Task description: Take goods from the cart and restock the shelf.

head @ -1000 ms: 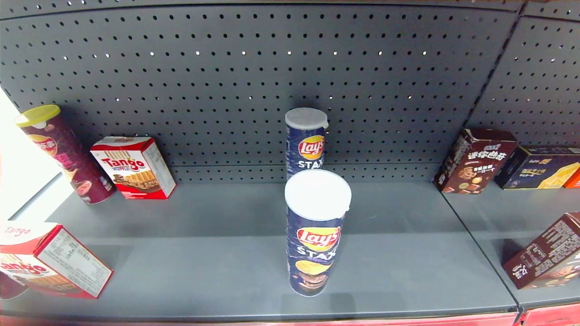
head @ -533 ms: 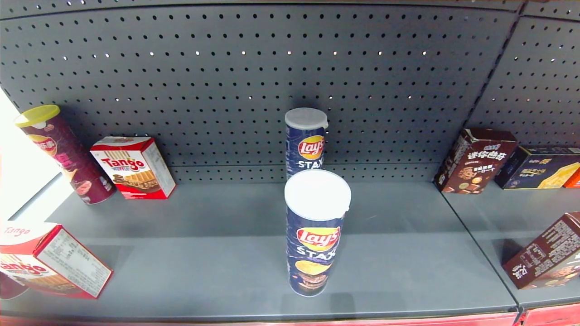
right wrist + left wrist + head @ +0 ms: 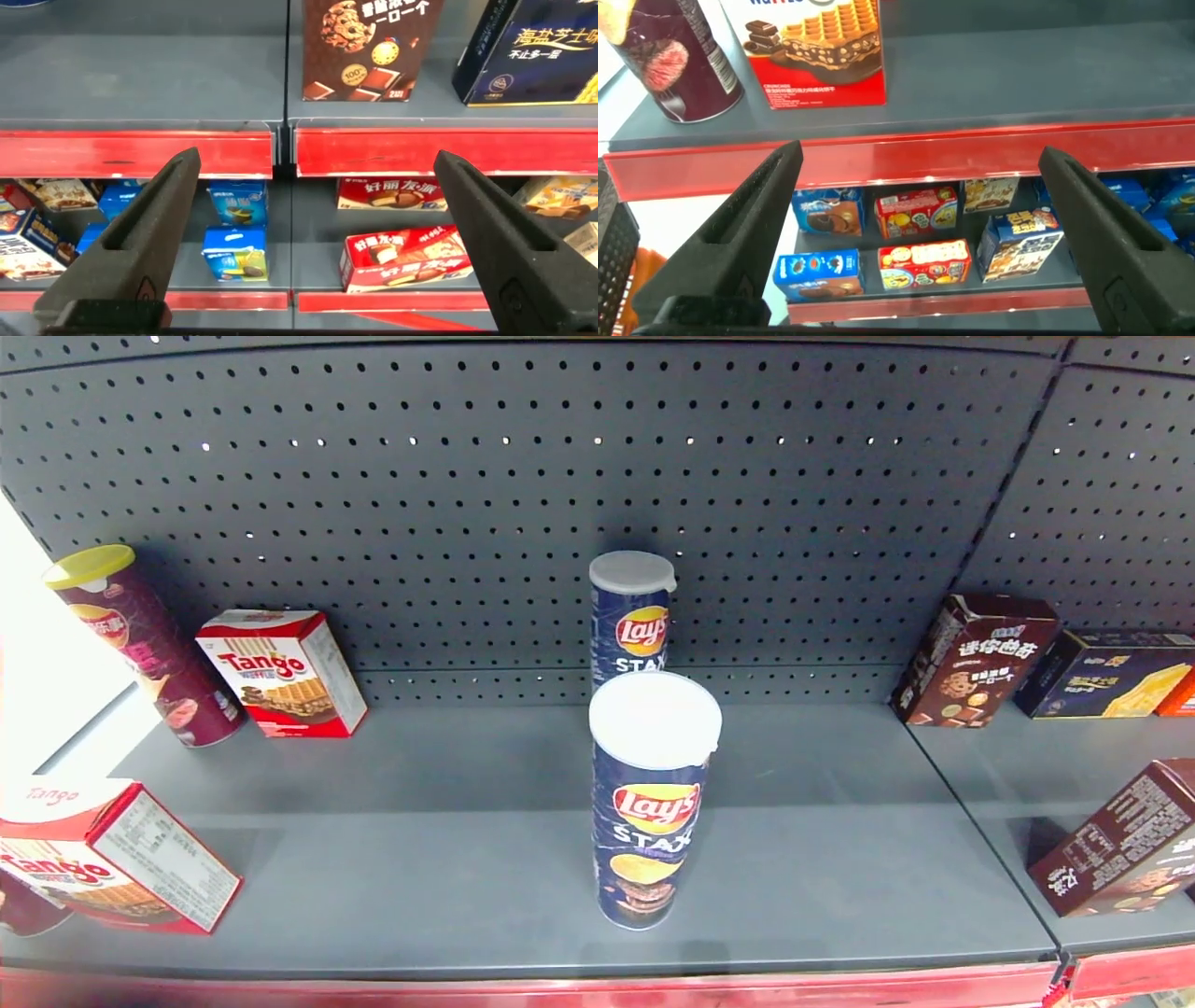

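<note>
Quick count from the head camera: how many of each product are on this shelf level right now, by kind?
Dark blue chip cans: 2
Maroon chip cans: 2, one cut off at the front left
Red wafer boxes: 2
Brown boxes: 2
Dark blue box: 1
Orange item, mostly cut off: 1
Total: 10

On the shelf [image 3: 448,859] stand two navy chip cans [image 3: 647,821] [image 3: 631,621], two maroon chip cans [image 3: 140,649] [image 3: 677,56], two red wafer boxes [image 3: 285,672] [image 3: 112,859], two brown biscuit boxes [image 3: 976,658] [image 3: 1111,840], one navy box [image 3: 1102,686] at far right and one orange box [image 3: 1180,698] beside it.
</note>
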`<state>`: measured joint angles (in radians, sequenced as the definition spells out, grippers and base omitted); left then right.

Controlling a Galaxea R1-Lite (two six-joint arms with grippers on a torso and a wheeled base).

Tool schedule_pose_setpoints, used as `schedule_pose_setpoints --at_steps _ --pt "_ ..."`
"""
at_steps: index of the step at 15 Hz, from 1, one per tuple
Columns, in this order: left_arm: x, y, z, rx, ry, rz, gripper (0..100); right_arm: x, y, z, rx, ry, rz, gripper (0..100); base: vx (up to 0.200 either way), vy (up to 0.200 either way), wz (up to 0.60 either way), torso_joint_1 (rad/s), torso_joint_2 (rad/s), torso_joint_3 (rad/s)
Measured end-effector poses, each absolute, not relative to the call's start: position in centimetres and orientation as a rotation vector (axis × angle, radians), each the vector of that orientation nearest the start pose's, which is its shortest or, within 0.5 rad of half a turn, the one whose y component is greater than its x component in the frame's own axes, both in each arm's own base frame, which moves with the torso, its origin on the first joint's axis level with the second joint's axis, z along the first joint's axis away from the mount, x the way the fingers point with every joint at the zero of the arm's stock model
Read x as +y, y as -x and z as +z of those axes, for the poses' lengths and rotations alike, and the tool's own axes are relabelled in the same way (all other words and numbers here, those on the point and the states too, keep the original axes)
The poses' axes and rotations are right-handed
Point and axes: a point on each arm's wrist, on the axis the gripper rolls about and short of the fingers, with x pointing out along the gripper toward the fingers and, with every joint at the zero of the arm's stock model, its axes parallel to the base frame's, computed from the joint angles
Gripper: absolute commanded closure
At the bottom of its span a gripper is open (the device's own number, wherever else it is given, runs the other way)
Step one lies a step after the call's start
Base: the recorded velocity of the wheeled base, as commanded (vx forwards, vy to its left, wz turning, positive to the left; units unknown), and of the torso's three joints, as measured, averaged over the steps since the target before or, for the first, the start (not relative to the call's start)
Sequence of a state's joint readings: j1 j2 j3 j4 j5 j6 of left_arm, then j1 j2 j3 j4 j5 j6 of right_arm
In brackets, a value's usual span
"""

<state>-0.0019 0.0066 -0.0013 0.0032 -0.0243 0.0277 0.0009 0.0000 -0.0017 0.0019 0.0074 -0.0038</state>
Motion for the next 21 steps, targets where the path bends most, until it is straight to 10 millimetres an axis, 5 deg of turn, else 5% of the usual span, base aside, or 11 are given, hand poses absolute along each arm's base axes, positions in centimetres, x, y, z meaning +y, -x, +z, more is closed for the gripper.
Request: schedule_pose_setpoints --at_steps 21 --pt "-0.05 2.24 7.58 0.007 -0.026 -0.025 0 0.02 2.29 7.59 -0.001 0.006 0.01 0 0.0 0.0 0.0 0.0 0.0 0.0"
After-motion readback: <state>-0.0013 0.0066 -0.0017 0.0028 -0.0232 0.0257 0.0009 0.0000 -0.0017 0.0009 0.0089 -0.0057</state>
